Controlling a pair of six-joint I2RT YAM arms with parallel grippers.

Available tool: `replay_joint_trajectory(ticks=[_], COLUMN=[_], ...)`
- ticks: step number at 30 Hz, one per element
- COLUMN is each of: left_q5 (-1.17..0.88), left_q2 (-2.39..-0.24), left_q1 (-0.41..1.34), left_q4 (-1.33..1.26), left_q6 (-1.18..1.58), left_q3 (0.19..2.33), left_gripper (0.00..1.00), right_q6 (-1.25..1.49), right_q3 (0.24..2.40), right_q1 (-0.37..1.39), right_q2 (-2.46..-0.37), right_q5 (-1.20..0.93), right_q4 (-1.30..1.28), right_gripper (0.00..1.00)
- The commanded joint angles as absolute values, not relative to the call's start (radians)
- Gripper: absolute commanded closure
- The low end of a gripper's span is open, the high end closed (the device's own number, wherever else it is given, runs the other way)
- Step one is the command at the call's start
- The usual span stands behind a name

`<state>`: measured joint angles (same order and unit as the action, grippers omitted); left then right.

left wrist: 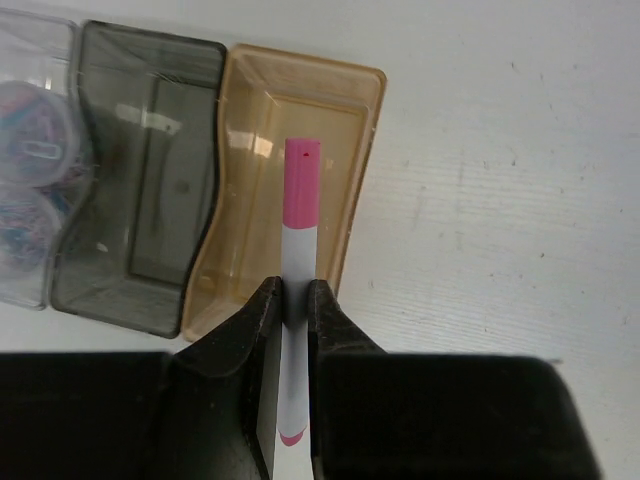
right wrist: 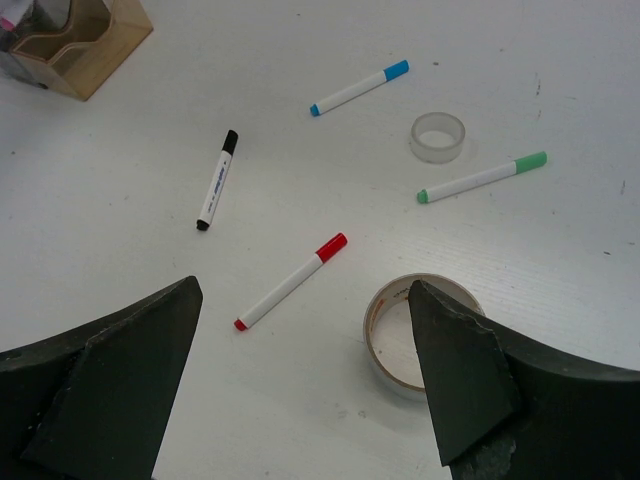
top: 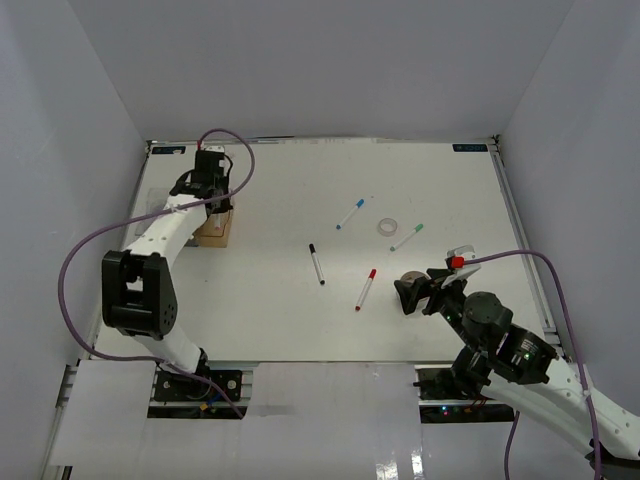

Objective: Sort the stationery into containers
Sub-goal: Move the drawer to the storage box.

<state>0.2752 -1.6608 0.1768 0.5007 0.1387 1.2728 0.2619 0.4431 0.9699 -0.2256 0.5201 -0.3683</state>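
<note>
– Over the amber bin point(left wrist: 250, 110), my left claw point(left wrist: 293, 295) is pinched tight on the pink marker point(left wrist: 300, 230), with the cap end poking out above the bin's inside.
– And the other one?
– My right claw point(right wrist: 302, 290) is spread wide, nothing in it. A tape roll point(right wrist: 395, 345) sits just beside one finger, and the red marker point(right wrist: 290, 282) lies a bit further out.
</note>
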Motion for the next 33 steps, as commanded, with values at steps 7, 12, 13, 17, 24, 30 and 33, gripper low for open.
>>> replay_joint_trajectory(ticks=[7, 12, 13, 17, 24, 30, 33], left_q5=[0.273, 0.325, 0.328, 0.344, 0.361, 0.336, 0.311], left_q2=[-1.600, -1.674, -1.678, -1.693, -1.732, -1.776, -1.786], left_q1=[0.038, 0.002, 0.002, -0.058, -0.083, -0.086, -0.086], left_q4=[0.430, 0.411, 0.381, 0.295, 0.236, 0.235, 0.235], left_q6=[0.054, 0.048, 0.051, 0.046, 0.038, 0.044, 0.040], left_q3=[1.244, 1.263, 1.258, 1.198, 1.186, 1.190, 1.201], left_gripper=[1.00, 1.00, 1.00, 1.00, 0.96, 0.90, 0.86], right_q6=[0.262, 0.258, 0.258, 0.258, 0.253, 0.255, 0.255], right_q3=[0.453, 0.451, 0.451, 0.448, 0.446, 0.442, 0.440], right_q1=[0.976, 0.976, 0.976, 0.976, 0.976, 0.976, 0.976], right_q2=[-0.241, -0.250, -0.256, -0.268, -0.268, -0.272, -0.268], right_q5=[0.499, 0.486, 0.483, 0.482, 0.474, 0.474, 0.474], right_q4=[-0.351, -0.350, -0.347, -0.341, -0.339, -0.333, -0.333], right_gripper=[0.10, 0.10, 0.10, 0.10, 0.10, 0.10, 0.10])
